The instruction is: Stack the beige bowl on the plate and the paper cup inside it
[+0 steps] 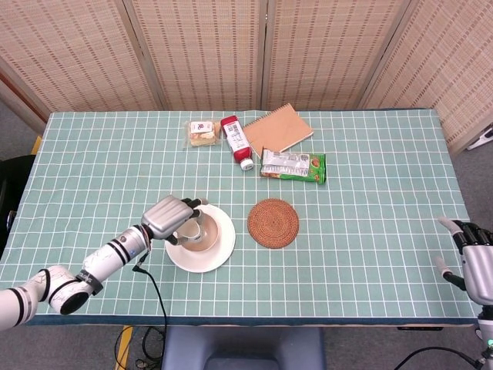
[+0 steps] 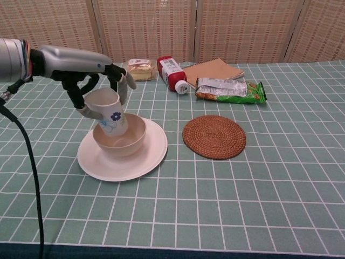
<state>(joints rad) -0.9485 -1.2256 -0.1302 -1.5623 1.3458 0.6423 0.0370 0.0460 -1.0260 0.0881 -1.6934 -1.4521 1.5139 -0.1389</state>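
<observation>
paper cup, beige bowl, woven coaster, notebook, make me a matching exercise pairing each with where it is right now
Things:
1. paper cup
2. beige bowl
3. woven coaster
4. notebook

Places:
A. flat on the cloth, right of the plate
B. at the far side of the table, behind the snack packet
C. held tilted by the left hand, its base down in the bowl
D. sitting on the white plate

Pairs: 1-C, 2-D, 3-A, 4-B
</observation>
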